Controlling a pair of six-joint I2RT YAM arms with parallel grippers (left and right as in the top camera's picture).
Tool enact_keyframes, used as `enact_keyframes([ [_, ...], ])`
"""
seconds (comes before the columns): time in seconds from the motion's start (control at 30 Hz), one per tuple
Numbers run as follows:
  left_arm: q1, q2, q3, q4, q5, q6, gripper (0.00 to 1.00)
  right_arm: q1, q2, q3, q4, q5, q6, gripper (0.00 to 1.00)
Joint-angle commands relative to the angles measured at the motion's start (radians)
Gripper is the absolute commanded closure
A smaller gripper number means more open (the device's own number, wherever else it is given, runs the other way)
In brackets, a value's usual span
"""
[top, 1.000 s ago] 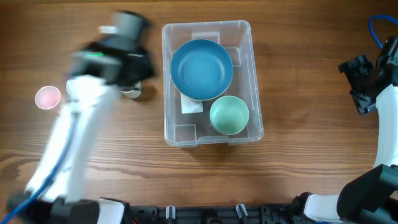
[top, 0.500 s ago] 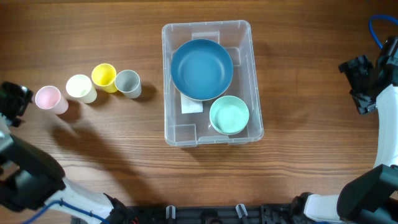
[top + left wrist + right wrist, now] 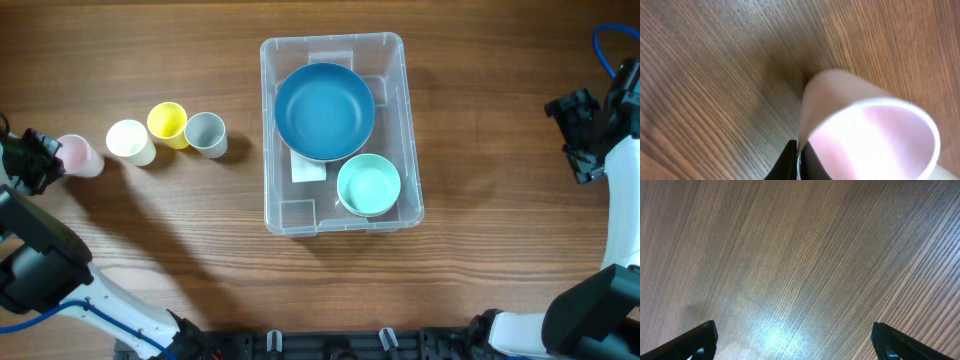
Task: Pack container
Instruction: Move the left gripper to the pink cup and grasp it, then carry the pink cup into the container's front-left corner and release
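Note:
The clear plastic container (image 3: 289, 214) sits mid-table, holding a big blue bowl (image 3: 324, 110) and a smaller mint-green bowl (image 3: 368, 185) beside a white label (image 3: 307, 169). At the far left edge my left gripper (image 3: 42, 160) is shut on the rim of a pink cup (image 3: 80, 156), which is upright beside the gripper. In the left wrist view the pink cup (image 3: 865, 130) fills the lower right, its wall pinched between the dark fingers (image 3: 789, 162). My right gripper (image 3: 576, 130) hovers open at the far right; in the right wrist view the right gripper (image 3: 797, 345) has only bare wood beneath it.
A cream cup (image 3: 130, 141), a yellow cup (image 3: 167, 124) and a grey cup (image 3: 205, 133) stand in a row between the pink cup and the container. A blue cable (image 3: 605, 45) loops at the top right.
My left arm swung from over the cups out to the left edge, and its jaws closed on the pink cup's rim. The cup is still upright. The right arm has not moved.

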Motion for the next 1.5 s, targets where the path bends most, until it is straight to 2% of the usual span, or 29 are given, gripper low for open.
enact_keyframes([
  [0.0, 0.003, -0.007, -0.003, -0.034, 0.021, 0.019, 0.96, -0.001, 0.01, 0.003, 0.003, -0.005, 0.014, 0.0],
  [0.13, 0.0, -0.106, 0.001, -0.098, 0.013, -0.027, 0.96, -0.001, 0.01, 0.003, 0.002, -0.005, 0.013, 0.0],
  [0.3, -0.085, -0.439, 0.006, -0.228, 0.063, -0.018, 0.96, -0.001, 0.01, 0.003, 0.002, -0.005, 0.014, 0.0],
  [0.37, -0.215, -0.587, 0.006, -0.254, 0.07, 0.025, 0.96, -0.001, 0.01, 0.003, 0.002, -0.005, 0.013, 0.0],
  [0.5, -0.63, -0.754, 0.006, -0.256, 0.066, 0.037, 0.96, -0.001, 0.01, 0.003, 0.002, -0.005, 0.014, 0.0],
  [0.57, -0.803, -0.763, 0.006, -0.259, 0.055, 0.024, 0.96, -0.001, 0.01, 0.003, 0.002, -0.005, 0.014, 0.0],
  [0.63, -1.018, -0.742, -0.011, -0.261, -0.02, -0.019, 0.96, -0.001, 0.01, 0.003, 0.002, -0.005, 0.014, 0.0],
  [0.8, -1.332, -0.593, -0.095, -0.24, -0.205, -0.142, 0.96, -0.001, 0.01, 0.003, 0.003, -0.005, 0.014, 0.0],
  [0.97, -1.394, -0.418, -0.14, -0.239, -0.327, -0.251, 0.96, -0.001, 0.01, 0.003, 0.002, -0.005, 0.014, 0.0],
  [1.27, -1.394, -0.219, -0.155, -0.172, -0.277, -0.252, 0.96, -0.001, 0.01, 0.003, 0.003, -0.005, 0.013, 0.0],
  [1.33, -1.391, -0.223, -0.155, -0.162, -0.278, -0.252, 0.87, -0.001, 0.01, 0.003, 0.002, -0.005, 0.014, 0.0],
  [1.37, -1.385, -0.23, -0.154, -0.162, -0.278, -0.252, 0.74, -0.001, 0.01, 0.003, 0.003, -0.005, 0.014, 0.0],
  [1.4, -1.373, -0.245, -0.151, -0.166, -0.278, -0.252, 0.69, -0.001, 0.01, 0.003, 0.002, -0.005, 0.014, 0.0],
  [1.47, -1.341, -0.292, -0.139, -0.178, -0.28, -0.252, 0.65, -0.001, 0.01, 0.003, 0.002, -0.005, 0.014, 0.0],
])
